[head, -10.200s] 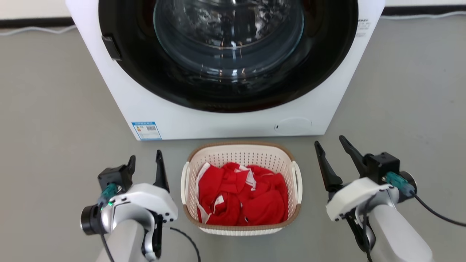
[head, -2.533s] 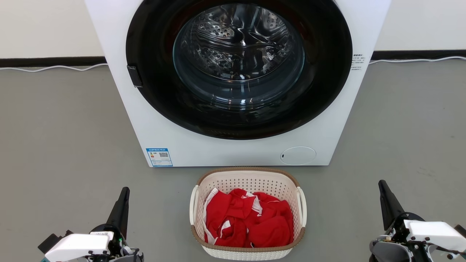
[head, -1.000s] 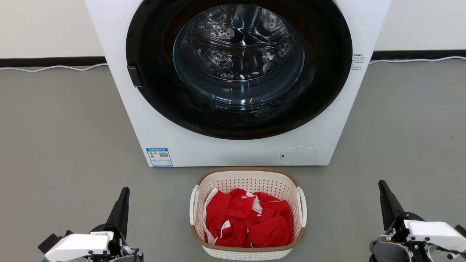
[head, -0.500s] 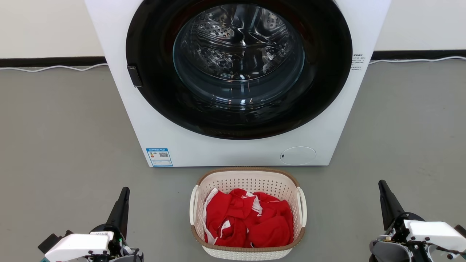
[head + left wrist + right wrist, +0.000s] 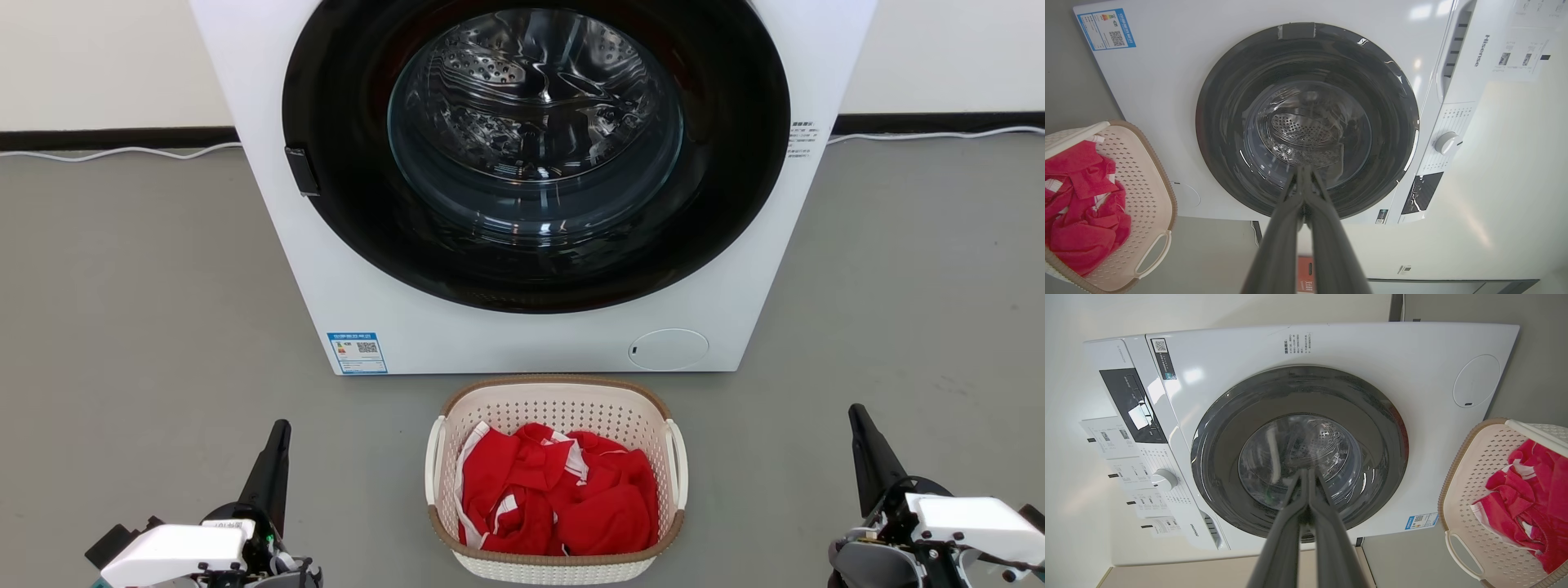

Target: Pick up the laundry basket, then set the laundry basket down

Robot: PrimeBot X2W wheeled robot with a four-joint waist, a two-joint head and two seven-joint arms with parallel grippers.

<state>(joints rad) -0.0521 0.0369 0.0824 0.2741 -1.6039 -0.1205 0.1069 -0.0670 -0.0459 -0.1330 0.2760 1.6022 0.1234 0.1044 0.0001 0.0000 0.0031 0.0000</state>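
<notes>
Laundry basket, red clothes inside, stands on the floor just in front of the washer. Left gripper and right gripper are both pinched closed and empty, well apart from its handles. Judgement: either the lift has not begun or the basket is already set down; cannot tell which.

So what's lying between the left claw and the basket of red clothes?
Nothing lies there. In the head view, the stretch between the left gripper and the basket is bare grey floor.
</notes>
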